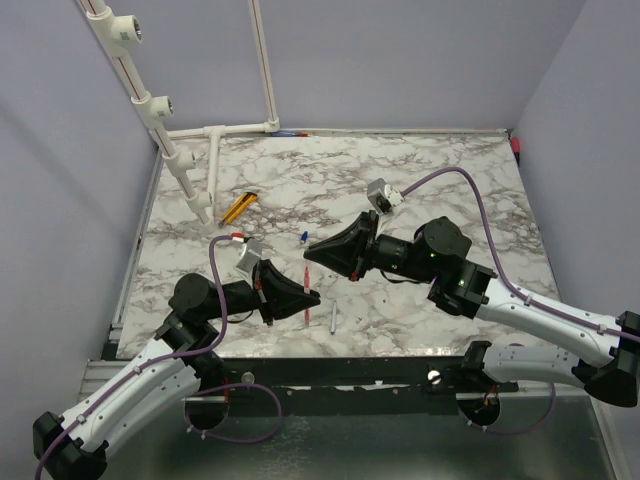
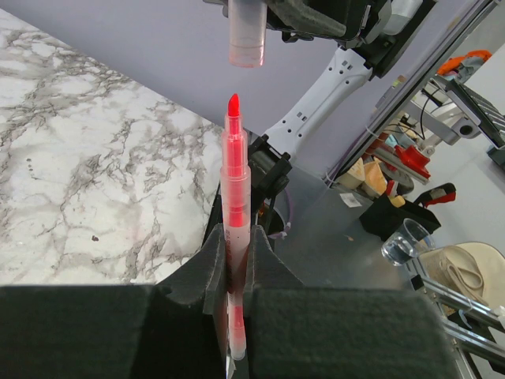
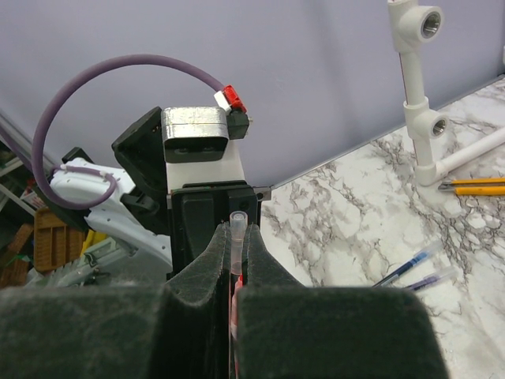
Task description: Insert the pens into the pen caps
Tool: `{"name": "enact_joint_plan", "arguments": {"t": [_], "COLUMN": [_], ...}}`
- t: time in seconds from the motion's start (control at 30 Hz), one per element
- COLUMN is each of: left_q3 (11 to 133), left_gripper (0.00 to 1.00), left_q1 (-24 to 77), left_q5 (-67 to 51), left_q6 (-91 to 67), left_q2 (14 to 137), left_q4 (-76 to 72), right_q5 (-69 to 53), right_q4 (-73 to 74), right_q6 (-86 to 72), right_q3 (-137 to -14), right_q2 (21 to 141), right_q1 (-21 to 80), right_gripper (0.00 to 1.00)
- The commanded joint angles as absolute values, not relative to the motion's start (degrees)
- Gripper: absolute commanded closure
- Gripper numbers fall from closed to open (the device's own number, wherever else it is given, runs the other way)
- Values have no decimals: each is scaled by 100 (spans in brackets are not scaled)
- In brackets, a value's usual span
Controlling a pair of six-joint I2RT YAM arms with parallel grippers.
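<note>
Left gripper point(image 2: 236, 251): jaws pinched tight on red pen point(image 2: 234, 178) at lower barrel, tip aimed at cap. Right gripper point(image 3: 236, 237): clamped on clear-pink cap point(image 2: 246, 35), open mouth facing pen. Tip and cap apart, roughly in line.

Step, as judged: mating red pen with cap. Next: close gap along pen axis, hold both coaxial, press till seated.

Two other pens point(image 3: 410, 264) lie on table point(image 1: 450, 180).

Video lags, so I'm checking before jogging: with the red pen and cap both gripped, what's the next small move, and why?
The red pen in the left end effector points at the open mouth of the cap held by the right end effector, with a gap between. Probably ease the right arm down along the pen.
</note>
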State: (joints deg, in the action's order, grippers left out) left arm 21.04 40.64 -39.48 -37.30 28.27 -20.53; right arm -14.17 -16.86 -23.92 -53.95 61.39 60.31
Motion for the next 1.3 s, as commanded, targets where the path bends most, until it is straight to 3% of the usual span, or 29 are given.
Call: {"name": "enact_joint_plan", "arguments": {"t": [0.0, 1.27], "left_q3": [2074, 2063], "left_gripper": [100, 100], "left_q1": [4091, 4104], "left_q5": [-3937, -3907], "left_q6": [-3718, -3718], "left_q2": [2782, 2731], "left_q4": [-2206, -2206], "right_q5": [-1357, -1027], "right_q4": [-1640, -1578], "right_q6": [-2329, -2391], "right_q3": [-5394, -5078], "right_q2": [6132, 6193], "right_q1": [6083, 6274], "right_gripper": [99, 99]}}
